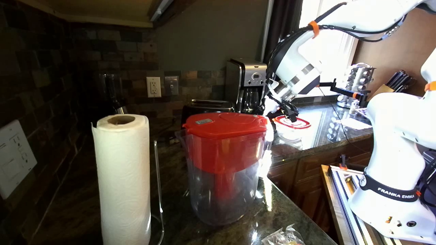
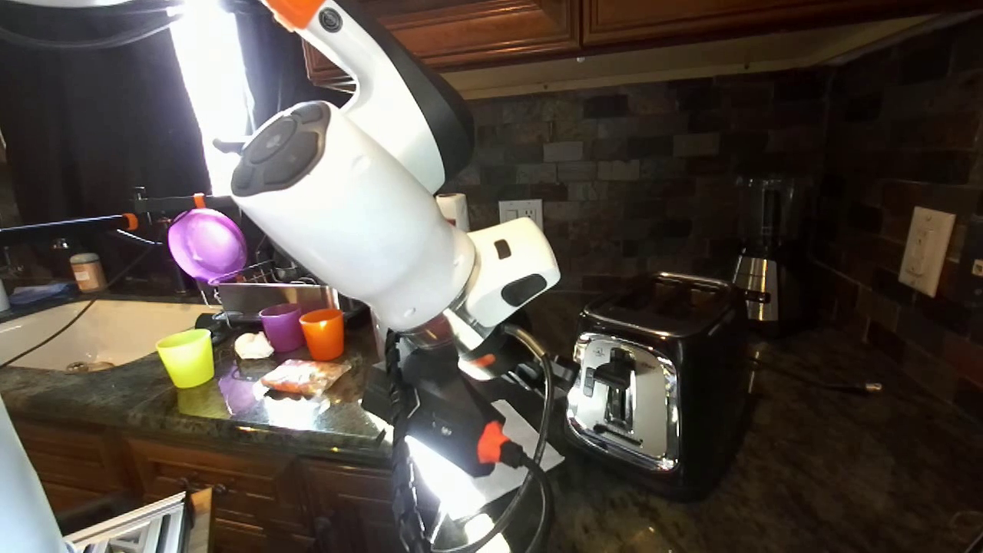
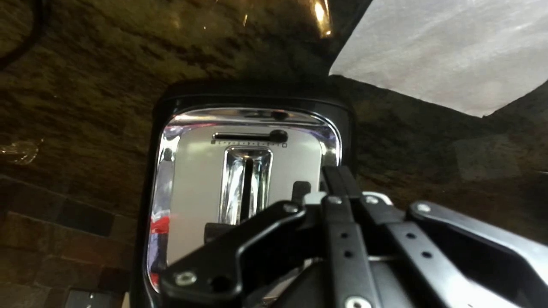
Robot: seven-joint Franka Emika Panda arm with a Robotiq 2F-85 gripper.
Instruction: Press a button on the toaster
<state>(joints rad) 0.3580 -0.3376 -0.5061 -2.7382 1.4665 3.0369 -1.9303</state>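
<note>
Toaster (image 2: 660, 384), black with a chrome panel, stood upright on the dark stone countertop (image 2: 814, 476). Gripper (image 3: 338, 173) clenched, fingertips side by side, at the edge of the panel (image 3: 192, 192), just beside a dark button (image 3: 301, 189); could not tell whether they touched. Wrist view showed the panel upside down: slider (image 3: 279, 136) uppermost, lever (image 3: 215, 231) partly covered by the gripper. Main obstruction, in an exterior view: a clear pitcher (image 1: 224, 153) with a red lid stood in front of the toaster, leaving only its upper part in sight. White paper-towel roll (image 1: 124, 180) stood upright near the pitcher; a crinkled clear bag (image 1: 284, 237) lay by the counter's edge. Coffee maker (image 1: 250, 76) stood near the toaster. Small tub (image 1: 291, 133) with a red-rimmed lid sat beyond the pitcher. In an exterior view the white arm (image 2: 369, 223) hung across the middle, hiding a stretch of counter between toaster and cups: yellow-green cup (image 2: 187, 359), purple cup (image 2: 281, 329), orange cup (image 2: 322, 336), all upright near the sink (image 2: 130, 322), with a packet (image 2: 303, 376) lying close by. Pale sheet (image 3: 445, 55) lay flat near the toaster. Blender-like appliance (image 2: 756, 280) stood beyond it, near the wall; a cord end (image 2: 872, 388) lay on the counter.
</note>
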